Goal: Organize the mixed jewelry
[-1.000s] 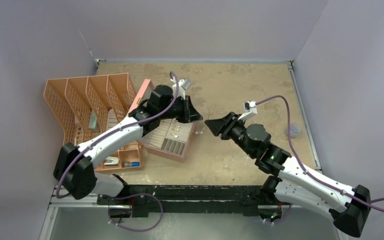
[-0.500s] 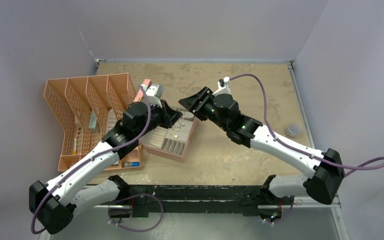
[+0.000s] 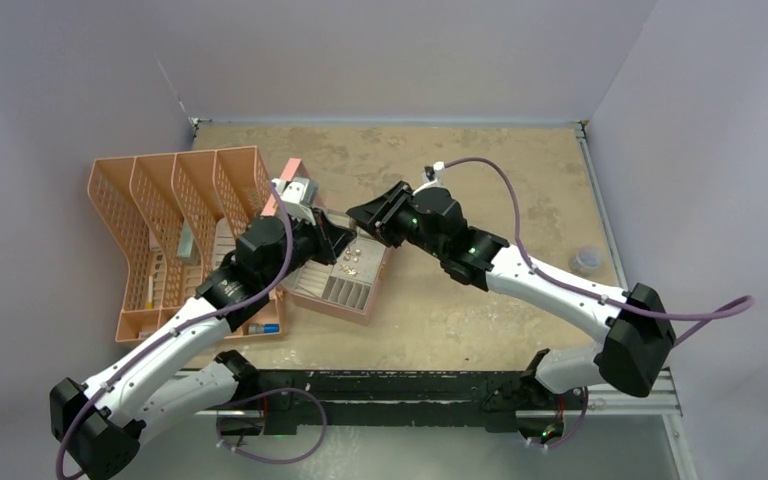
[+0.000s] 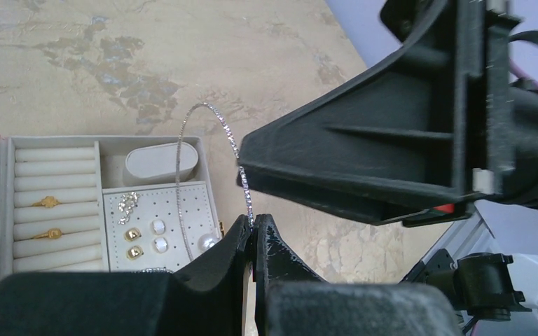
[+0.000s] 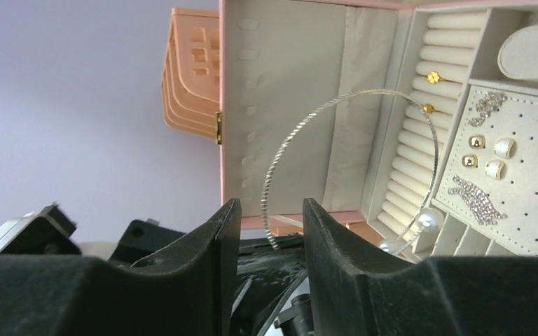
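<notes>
Silver hoop (image 4: 179, 154) is rising from the left gripper (image 4: 253, 227), which is pinching the wire's lower end at the bottom centre of the left wrist view. The right gripper (image 5: 270, 210) is hanging partly open, the hoop's end lying in the gap between its fingers, seemingly untouched. Beyond, at lower left, gold rings (image 4: 45, 203) and gold studs (image 4: 133, 234) are sitting in the open jewelry box (image 4: 56, 143) on the desk (image 4: 77, 56).

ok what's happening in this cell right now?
The left gripper is pinching the thin silvery hoop and holding it over the open pink jewelry box. The right gripper is open right beside it, the hoop's end showing between its fingers; looks like a handover or regrip. Gold rings and studs already sit in the box.
</notes>
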Action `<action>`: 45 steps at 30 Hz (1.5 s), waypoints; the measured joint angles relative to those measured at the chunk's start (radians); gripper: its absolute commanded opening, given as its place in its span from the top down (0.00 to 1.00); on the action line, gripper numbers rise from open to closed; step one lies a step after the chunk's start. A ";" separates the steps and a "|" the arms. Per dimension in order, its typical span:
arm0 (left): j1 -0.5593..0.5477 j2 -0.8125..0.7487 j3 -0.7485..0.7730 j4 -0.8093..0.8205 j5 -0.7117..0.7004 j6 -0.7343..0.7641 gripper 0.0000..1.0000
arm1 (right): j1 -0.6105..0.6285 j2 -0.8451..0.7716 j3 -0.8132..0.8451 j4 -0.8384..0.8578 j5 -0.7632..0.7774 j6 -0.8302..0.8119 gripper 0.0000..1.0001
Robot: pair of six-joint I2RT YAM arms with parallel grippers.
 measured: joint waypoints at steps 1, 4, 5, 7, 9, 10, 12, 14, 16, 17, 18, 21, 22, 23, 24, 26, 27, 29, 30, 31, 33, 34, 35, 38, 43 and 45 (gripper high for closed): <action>0.000 -0.004 -0.002 0.000 0.000 0.005 1.00 | 0.000 0.011 0.000 0.000 -0.005 0.010 0.63; 0.000 -0.013 -0.004 0.000 0.000 0.007 1.00 | 0.000 0.035 0.000 0.001 -0.016 0.034 0.69; 0.000 -0.014 -0.005 0.000 0.000 0.007 1.00 | 0.000 0.041 0.000 0.002 -0.020 0.041 0.72; 0.000 -0.016 -0.005 -0.001 0.000 0.007 1.00 | 0.000 0.047 0.000 0.010 -0.026 0.050 0.77; 0.000 -0.017 -0.005 -0.001 0.000 0.007 1.00 | 0.000 0.047 0.000 0.020 -0.029 0.057 0.84; 0.000 -0.018 -0.006 -0.001 0.000 0.007 1.00 | 0.000 0.047 0.002 0.026 -0.029 0.059 0.87; 0.000 -0.022 -0.006 -0.001 0.000 0.007 1.00 | 0.000 0.047 0.003 0.035 -0.029 0.061 0.94; 0.000 -0.026 -0.006 -0.002 -0.001 0.007 1.00 | 0.000 0.047 0.003 0.048 -0.030 0.063 1.00; 0.000 -0.028 -0.006 -0.003 -0.004 0.006 0.94 | 0.000 0.047 0.003 0.055 -0.031 0.064 1.00; 0.000 -0.030 -0.006 -0.004 -0.006 0.006 0.92 | 0.000 0.047 0.003 0.059 -0.032 0.064 1.00; 0.000 -0.032 -0.006 -0.006 -0.010 0.006 0.88 | 0.000 0.048 0.003 0.061 -0.033 0.062 1.00; 0.000 -0.044 -0.006 -0.027 -0.031 0.002 0.70 | 0.000 0.052 0.003 0.079 -0.035 0.044 1.00; 0.000 -0.050 -0.006 -0.038 -0.042 -0.003 0.59 | 0.000 0.055 0.005 0.086 -0.036 0.034 1.00; 0.000 -0.058 -0.006 -0.052 -0.056 -0.010 0.51 | 0.000 0.058 0.006 0.093 -0.037 0.021 1.00; 0.000 -0.065 -0.006 -0.063 -0.068 -0.013 0.45 | 0.000 0.061 0.007 0.097 -0.037 0.010 1.00; 0.000 -0.089 -0.005 -0.103 -0.103 -0.024 0.38 | 0.000 0.066 0.007 0.104 -0.037 -0.015 1.00; 0.000 -0.101 -0.002 -0.129 -0.121 -0.030 0.37 | 0.000 0.068 0.007 0.110 -0.037 -0.027 1.00; 0.000 -0.121 0.010 -0.179 -0.153 -0.039 0.36 | 0.000 0.074 0.007 0.128 -0.035 -0.055 1.00; 0.000 -0.131 0.020 -0.206 -0.168 -0.040 0.36 | 0.000 0.078 0.008 0.138 -0.034 -0.069 1.00; 0.000 -0.141 0.031 -0.229 -0.183 -0.040 0.36 | 0.000 0.083 0.009 0.147 -0.034 -0.084 1.00; 0.000 -0.161 0.051 -0.269 -0.206 -0.043 0.36 | 0.000 0.100 0.019 0.161 -0.037 -0.108 1.00; 0.000 -0.172 0.066 -0.294 -0.220 -0.044 0.36 | 0.000 0.114 0.029 0.169 -0.042 -0.122 1.00; 0.000 -0.182 0.086 -0.320 -0.235 -0.046 0.36 | 0.001 0.132 0.042 0.175 -0.052 -0.136 1.00; 0.000 -0.201 0.175 -0.395 -0.284 -0.047 0.36 | 0.010 0.198 0.089 0.189 -0.067 -0.177 1.00; 0.000 -0.195 0.374 -0.496 -0.367 -0.047 0.36 | 0.066 0.295 0.165 0.200 -0.082 -0.241 1.00; 0.000 -0.195 0.445 -0.528 -0.397 -0.047 0.36 | 0.093 0.327 0.200 0.200 -0.084 -0.262 1.00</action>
